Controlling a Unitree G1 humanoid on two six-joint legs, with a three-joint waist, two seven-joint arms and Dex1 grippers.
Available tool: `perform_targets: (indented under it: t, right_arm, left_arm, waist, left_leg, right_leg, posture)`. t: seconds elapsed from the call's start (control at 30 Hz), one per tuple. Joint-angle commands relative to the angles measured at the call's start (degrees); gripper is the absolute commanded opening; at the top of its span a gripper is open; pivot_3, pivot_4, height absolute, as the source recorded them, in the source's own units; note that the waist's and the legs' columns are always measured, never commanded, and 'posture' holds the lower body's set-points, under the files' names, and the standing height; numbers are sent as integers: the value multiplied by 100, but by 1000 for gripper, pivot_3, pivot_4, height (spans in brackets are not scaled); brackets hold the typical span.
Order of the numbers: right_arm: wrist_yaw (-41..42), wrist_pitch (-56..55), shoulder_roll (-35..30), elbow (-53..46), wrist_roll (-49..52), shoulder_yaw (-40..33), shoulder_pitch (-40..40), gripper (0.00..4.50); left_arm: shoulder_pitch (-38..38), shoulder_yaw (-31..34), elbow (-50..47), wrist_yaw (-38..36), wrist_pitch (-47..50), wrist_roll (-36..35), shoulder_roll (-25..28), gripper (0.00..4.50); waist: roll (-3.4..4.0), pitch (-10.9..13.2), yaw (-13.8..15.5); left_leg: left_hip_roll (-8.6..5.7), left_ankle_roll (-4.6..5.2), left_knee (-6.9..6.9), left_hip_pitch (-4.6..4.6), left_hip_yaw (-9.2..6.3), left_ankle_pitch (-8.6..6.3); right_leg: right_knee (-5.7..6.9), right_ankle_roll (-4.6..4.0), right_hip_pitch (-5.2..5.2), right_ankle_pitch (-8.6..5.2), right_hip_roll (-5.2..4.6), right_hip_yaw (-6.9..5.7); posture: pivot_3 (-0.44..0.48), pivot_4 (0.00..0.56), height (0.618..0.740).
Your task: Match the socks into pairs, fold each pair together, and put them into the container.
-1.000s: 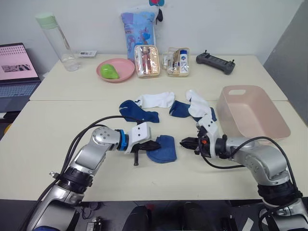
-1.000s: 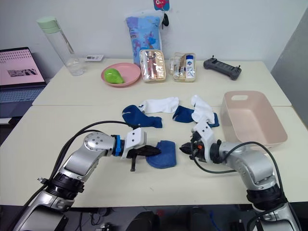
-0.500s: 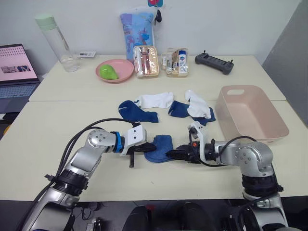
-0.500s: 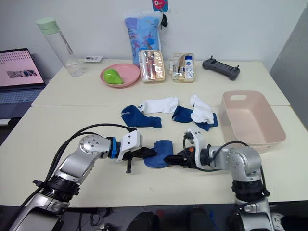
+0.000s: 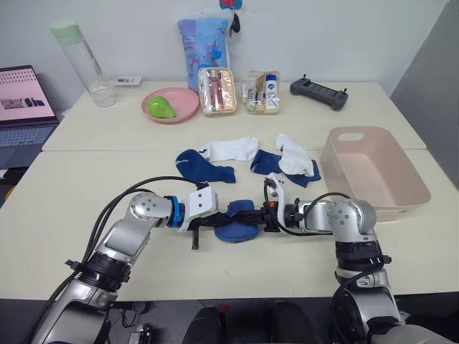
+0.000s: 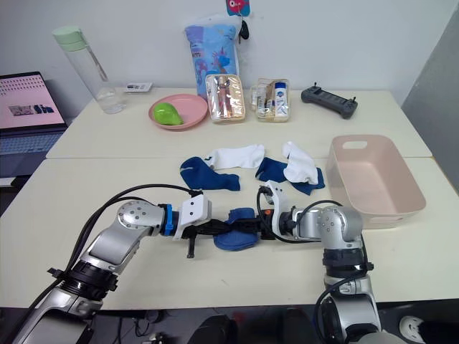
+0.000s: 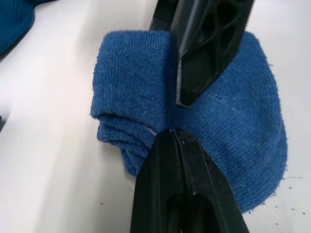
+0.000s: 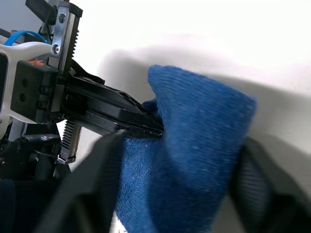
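A folded bundle of blue socks (image 5: 237, 222) lies near the table's front, between my two grippers. My left gripper (image 5: 221, 219) comes at it from the left, its fingers (image 7: 181, 194) pressed together and resting on the bundle. From the right, my right gripper (image 5: 252, 217) is closing around the bundle (image 8: 194, 160), with one finger (image 7: 209, 43) lying across its top. Farther back lie a blue sock (image 5: 201, 166), a white sock (image 5: 231, 149), another blue sock (image 5: 267, 163) and another white sock (image 5: 292, 159). The pale pink container (image 5: 401, 188) stands at the right.
Along the far edge stand a clear bottle (image 5: 80, 61), a round pink bowl (image 5: 183, 107) holding something green, a blue bag (image 5: 204, 39), two clear pouches (image 5: 217, 91), and a black controller (image 5: 319, 91). A laptop (image 5: 25, 107) sits at the far left.
My right gripper has moved left across the table to the folded blue socks and is closing around them. The bundle has bunched up. My left gripper has stayed at the bundle's left edge.
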Motion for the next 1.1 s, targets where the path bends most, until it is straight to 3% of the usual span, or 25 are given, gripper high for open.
perform_targets:
  t: [0.03,0.17,0.33,0.43,0.57,0.7,0.83,1.0,1.1]
  right_arm:
    - [15,-70,37,-262,123,39,-1,1345]
    - [61,-153,-73,-562,147,218,123,98]
    - [137,-311,-408,-1392,263,254,293,92]
    - [493,-733,-1235,-2377,297,396,432,92]
    - [850,-1153,-2115,-3138,641,-250,237,92]
    - [881,-1343,-2902,-3135,798,-1184,-103,92]
    - [1181,-2260,-4336,-2660,143,-1531,-149,92]
    - [1821,-4755,-5949,-1904,-1542,-1070,646,92]
    - [1963,-5762,-6189,-1539,-2074,-903,903,92]
  left_arm:
    - [47,52,31,-36,7,66,86,0]
    - [4,29,96,-124,-61,50,82,0]
    - [-246,215,-108,-87,683,-341,-92,0]
    - [-723,502,-506,51,1546,-916,-328,584]
    - [-1370,694,-1039,46,2412,-1559,-518,1850]
    - [-1957,693,-1258,210,2940,-1806,-686,3143]
    - [-2465,798,-1124,513,3182,-1953,-998,4452]
    - [-2875,809,-860,607,3246,-2054,-1242,4500]
    - [-2961,829,-783,621,3290,-2116,-1315,4500]
  waist:
    - [0,0,0]
    - [0,0,0]
    - [0,1,9]
    - [-1,9,59]
    - [-7,14,36]
    - [-6,14,5]
    - [-7,20,29]
    - [-10,25,35]
    - [-15,31,-1]
  left_leg:
    - [0,0,-1,0,0,0]
    - [0,0,-7,0,1,0]
    - [0,0,-13,-3,1,0]
    - [-6,0,-4,-24,-4,1]
    - [-11,0,33,-68,-8,0]
    - [-7,0,35,-66,-5,0]
    - [-6,1,38,-69,-4,0]
    - [-9,1,39,-72,4,0]
    - [-7,1,39,-67,15,0]
  right_leg:
    - [0,0,0,0,0,0]
    - [-6,0,-1,0,0,0]
    - [-7,1,-6,-1,0,0]
    - [-9,2,-13,-2,-5,-7]
    - [-9,9,-34,0,-6,-11]
    - [-5,9,-34,0,-3,-8]
    - [-3,8,-36,0,-2,-10]
    - [-11,12,-33,-2,-2,-6]
    - [-9,13,-33,-3,-2,4]
  posture:
    - [0,150,733]
    - [0,150,733]
    - [0,150,733]
    - [0,150,733]
    - [0,150,733]
    - [0,150,733]
    - [0,150,733]
    - [0,150,733]
    - [0,150,733]
